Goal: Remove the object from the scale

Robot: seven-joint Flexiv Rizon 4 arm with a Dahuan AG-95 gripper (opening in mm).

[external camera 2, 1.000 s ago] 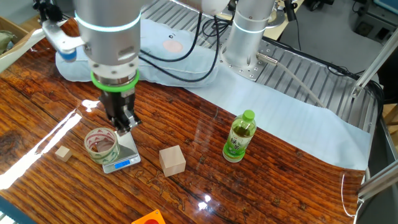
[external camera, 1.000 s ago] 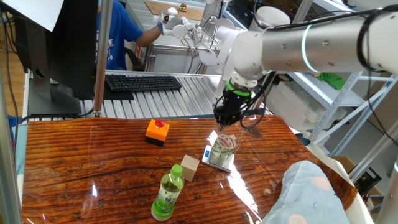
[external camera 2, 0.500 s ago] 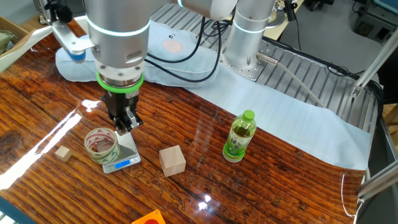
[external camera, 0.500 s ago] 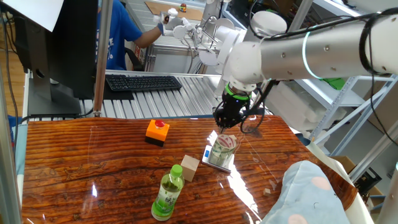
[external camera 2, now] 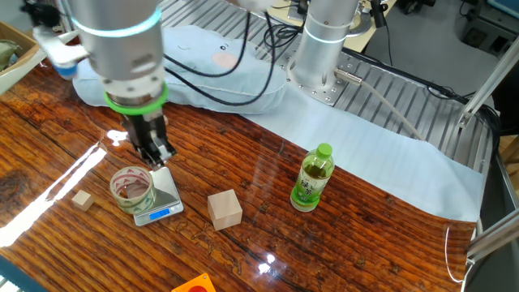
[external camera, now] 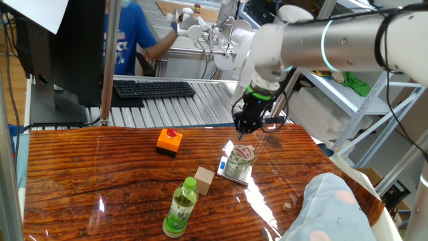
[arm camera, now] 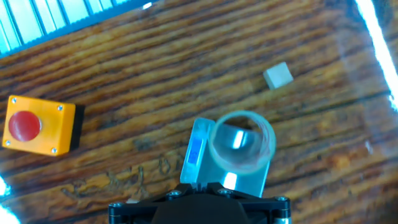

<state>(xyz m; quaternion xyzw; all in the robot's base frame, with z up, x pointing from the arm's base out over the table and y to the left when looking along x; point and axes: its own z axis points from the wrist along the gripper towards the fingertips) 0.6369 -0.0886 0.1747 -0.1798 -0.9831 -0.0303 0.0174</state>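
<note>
one roll of clear tape [arm camera: 242,142] sits on the one scale [arm camera: 214,177] at lower centre of hand view, looks light, rigid and slick so I'd pinch across the wide rim; gripper [external camera 2: 152,151] hovers above it holding nothing, finger gap can't tell; one bottle [external camera 2: 312,178], one orange box [arm camera: 38,124], two wooden cubes [external camera 2: 225,208] [external camera 2: 81,200]

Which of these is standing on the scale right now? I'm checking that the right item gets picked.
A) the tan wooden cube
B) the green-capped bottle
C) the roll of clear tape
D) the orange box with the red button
C: the roll of clear tape stands on the scale; the tool hovers above, not touching it.
</note>
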